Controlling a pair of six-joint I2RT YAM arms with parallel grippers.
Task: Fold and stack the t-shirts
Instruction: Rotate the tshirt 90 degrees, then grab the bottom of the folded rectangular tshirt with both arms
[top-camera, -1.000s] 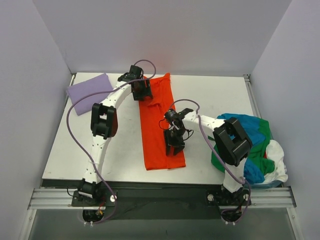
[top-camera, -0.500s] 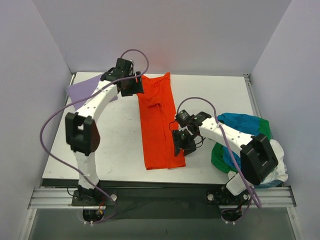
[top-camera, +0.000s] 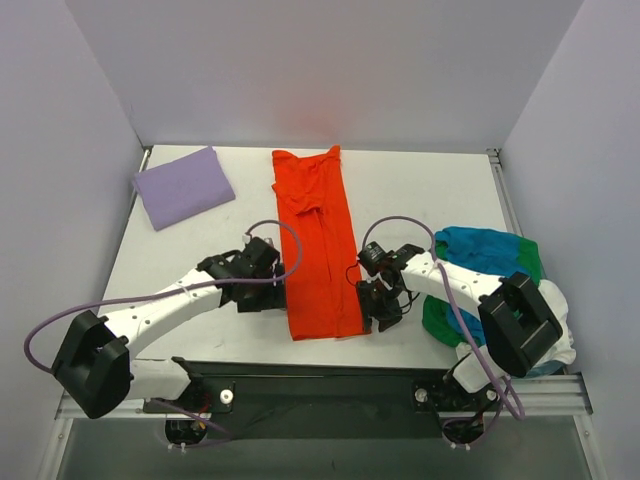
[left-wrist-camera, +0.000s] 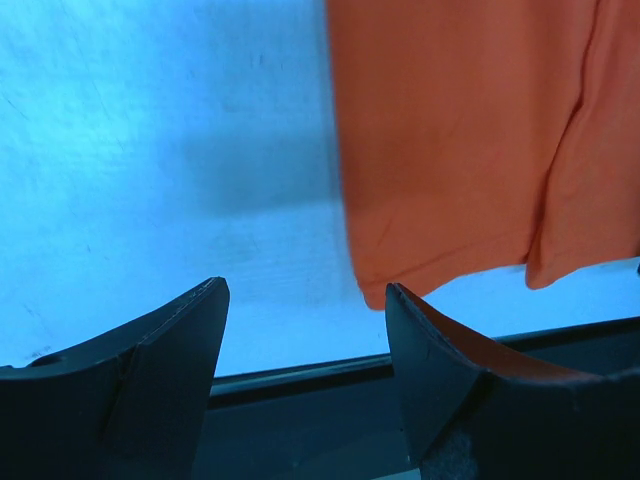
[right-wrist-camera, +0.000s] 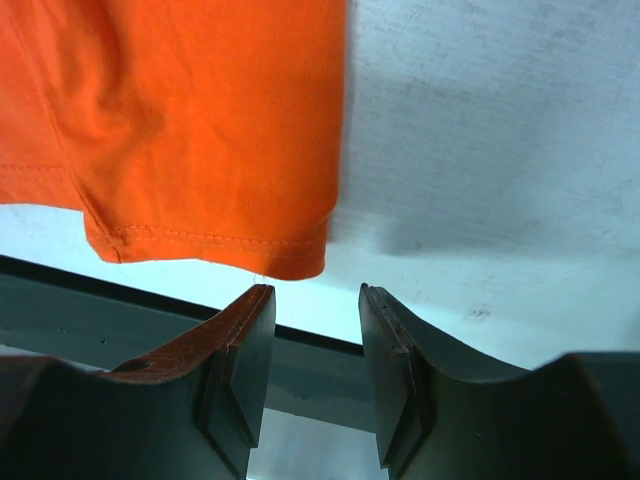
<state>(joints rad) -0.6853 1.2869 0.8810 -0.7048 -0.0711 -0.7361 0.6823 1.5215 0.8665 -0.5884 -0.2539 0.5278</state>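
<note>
Flanking the near end of the orange shirt (top-camera: 318, 250), both sets of fingers hang spread and empty. The left fingers (top-camera: 272, 292) are just off its near-left corner and the right fingers (top-camera: 385, 312) just off its near-right corner, neither gripping cloth. The shirt lies mid-counter (top-camera: 430, 190) as a narrow strip, long axis running near to far, hem at the near edge. Each arm is close to its own corner, the right one closer, so the next fold likely carries the hem far. A folded purple shirt (top-camera: 183, 186) sits far left, and the pile (top-camera: 500, 270) waits right.

orange-red shirt (left-wrist-camera: 450, 130) cropped in wrist views, white shirt (top-camera: 560, 330) partly buried
</note>
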